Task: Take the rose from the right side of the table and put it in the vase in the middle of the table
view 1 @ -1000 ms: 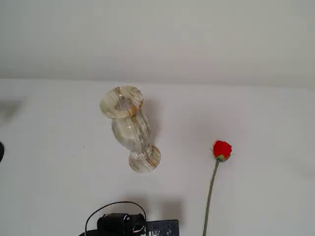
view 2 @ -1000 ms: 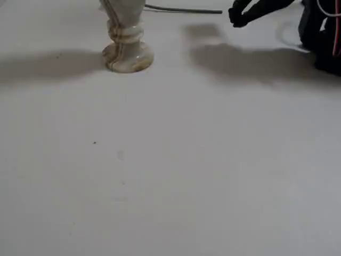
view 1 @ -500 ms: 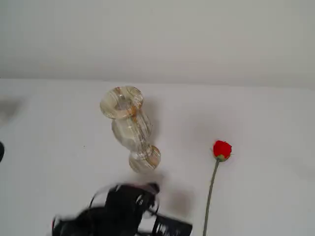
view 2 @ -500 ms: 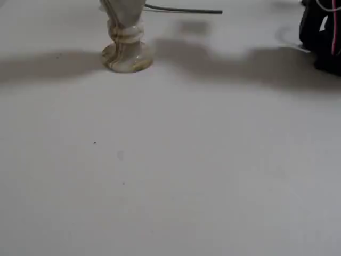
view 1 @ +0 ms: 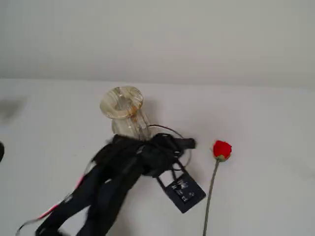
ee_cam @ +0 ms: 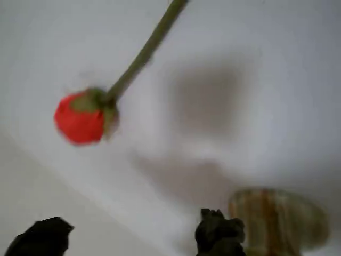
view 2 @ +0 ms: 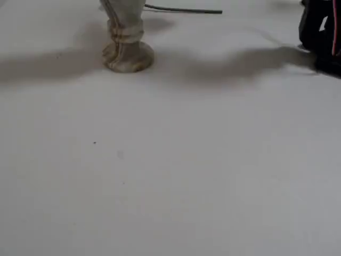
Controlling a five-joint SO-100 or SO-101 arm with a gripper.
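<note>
One fixed view looks down from high on the vase. The other fixed view sits low on the table, near its foot. The wrist view looks down closely; all share the vase.

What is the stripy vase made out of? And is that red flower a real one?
The vase looks like polished stone, maybe onyx: creamy, a bit see-through, with brown streaks and a glossy rim. It could also be glass made to look that way. The rose seems fake: its red bud is very even and bright, and its stem is thin, stiff and leafless. The pictures are too blurry to be sure.
</note>
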